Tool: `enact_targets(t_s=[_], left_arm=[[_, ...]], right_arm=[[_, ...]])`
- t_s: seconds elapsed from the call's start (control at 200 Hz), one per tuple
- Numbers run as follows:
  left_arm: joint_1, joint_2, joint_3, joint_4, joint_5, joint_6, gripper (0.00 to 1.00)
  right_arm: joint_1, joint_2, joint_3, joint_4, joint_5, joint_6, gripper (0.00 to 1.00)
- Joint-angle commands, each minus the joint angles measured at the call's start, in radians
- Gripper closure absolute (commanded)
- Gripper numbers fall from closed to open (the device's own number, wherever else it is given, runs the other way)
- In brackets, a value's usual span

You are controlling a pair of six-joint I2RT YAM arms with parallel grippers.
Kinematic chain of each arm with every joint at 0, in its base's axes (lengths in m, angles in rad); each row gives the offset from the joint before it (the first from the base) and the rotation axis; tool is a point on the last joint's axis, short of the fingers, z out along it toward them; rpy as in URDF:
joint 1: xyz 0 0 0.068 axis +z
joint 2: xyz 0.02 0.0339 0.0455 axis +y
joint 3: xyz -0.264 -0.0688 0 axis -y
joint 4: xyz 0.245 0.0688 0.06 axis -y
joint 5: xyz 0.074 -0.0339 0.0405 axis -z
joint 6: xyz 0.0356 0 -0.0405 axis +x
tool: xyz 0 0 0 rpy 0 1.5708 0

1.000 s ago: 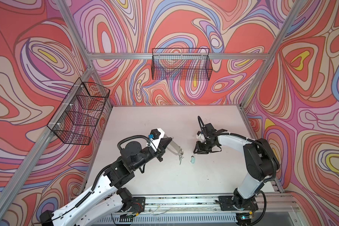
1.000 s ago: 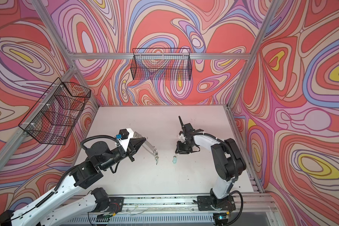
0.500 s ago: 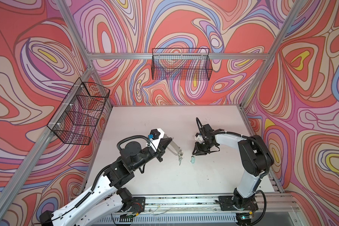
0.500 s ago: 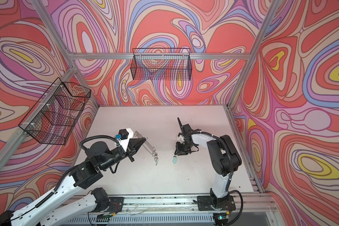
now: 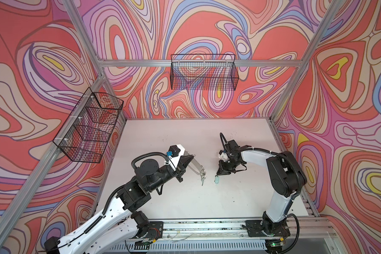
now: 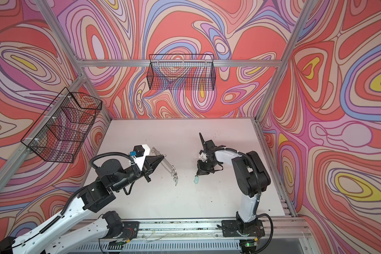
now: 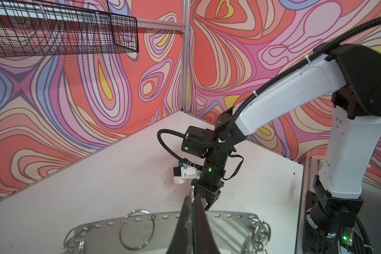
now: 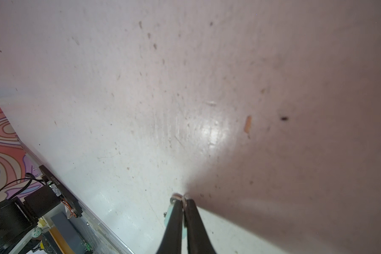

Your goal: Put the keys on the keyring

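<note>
Swirl-walled white counter point(image 5: 185, 136): left gripper point(image 5: 191, 157) clamps the keyring point(image 5: 198, 167) aloft, one key point(image 5: 202, 179) apparently hanging from it; right gripper point(image 5: 219, 173) pinches a mint-tagged key point(image 5: 216, 179) nearby, not yet attached

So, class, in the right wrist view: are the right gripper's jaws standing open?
No: the right gripper has its jaws pressed together on the mint-tagged key, with no open gap between them.

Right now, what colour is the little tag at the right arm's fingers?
The tag is pale mint-blue; a top view shows it best.
</note>
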State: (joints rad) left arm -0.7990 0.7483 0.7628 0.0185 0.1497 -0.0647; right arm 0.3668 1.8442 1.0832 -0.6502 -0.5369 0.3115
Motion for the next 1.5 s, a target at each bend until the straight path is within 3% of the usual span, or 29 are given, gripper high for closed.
enact_targets(t_s=[0.0,0.305,0.536,0.726,1.492], left_arm=[[-0.004,-0.012,0.004,0.026,0.010,-0.008,1.00],[-0.005,-0.010,0.004,0.023,0.011,-0.010,1.00],[-0.005,-0.013,0.003,0.022,0.008,-0.008,1.00],[-0.005,-0.010,0.004,0.023,0.011,-0.009,1.00],[-0.005,-0.009,0.004,0.024,0.014,-0.011,1.00]], right_arm=[[-0.004,0.021,0.018,-0.018,-0.013,-0.015,0.93],[-0.002,0.027,0.018,-0.014,-0.020,-0.014,0.91],[-0.003,0.014,0.017,-0.010,-0.010,-0.014,0.96],[-0.003,0.002,0.018,-0.014,-0.006,-0.017,0.91],[-0.009,-0.027,0.015,-0.017,0.001,-0.023,0.90]])
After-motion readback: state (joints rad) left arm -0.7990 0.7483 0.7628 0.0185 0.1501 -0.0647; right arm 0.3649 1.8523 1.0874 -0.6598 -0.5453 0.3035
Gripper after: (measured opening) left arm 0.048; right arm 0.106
